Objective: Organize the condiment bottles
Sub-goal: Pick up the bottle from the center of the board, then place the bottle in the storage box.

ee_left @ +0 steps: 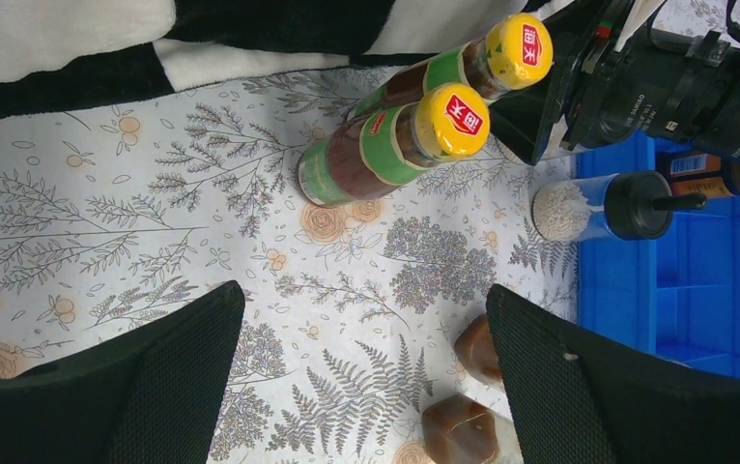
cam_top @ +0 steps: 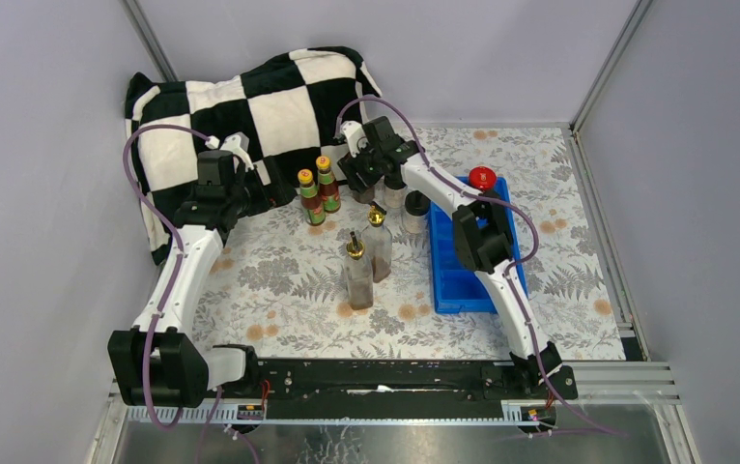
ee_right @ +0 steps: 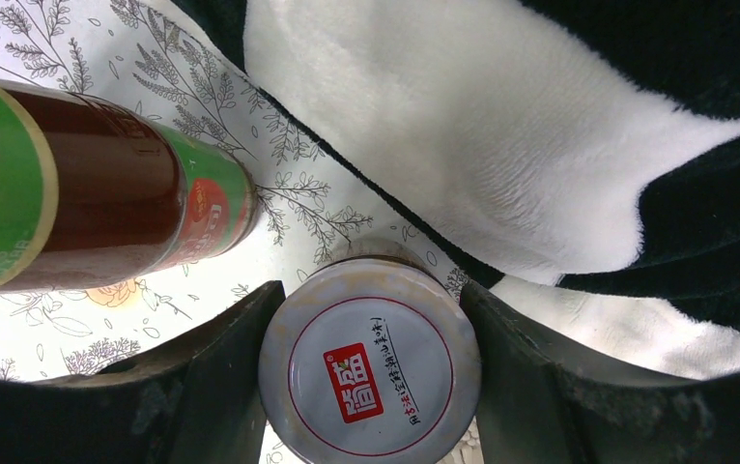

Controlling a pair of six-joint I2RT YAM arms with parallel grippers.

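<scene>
My right gripper [cam_top: 366, 182] is shut on the white-lidded jar [ee_right: 370, 372], with a finger against each side of the lid, next to the checkered cloth. Two yellow-capped sauce bottles [cam_top: 306, 196] [cam_top: 327, 185] stand just left of it; they also show in the left wrist view [ee_left: 390, 145]. My left gripper [cam_top: 241, 191] is open and empty over the table, left of them [ee_left: 361, 300]. Two gold-spouted bottles [cam_top: 357, 273] [cam_top: 379, 244] stand mid-table. A black-capped shaker [cam_top: 414, 210] stands by the tray, another [cam_top: 395, 191] behind it. The red-lidded jar [cam_top: 482, 178] sits at the tray's far end.
The blue divided tray [cam_top: 448, 285] lies right of centre under my right arm. A black-and-white checkered cloth [cam_top: 270, 106] is heaped at the back left, close behind both grippers. Grey walls close in the back and sides.
</scene>
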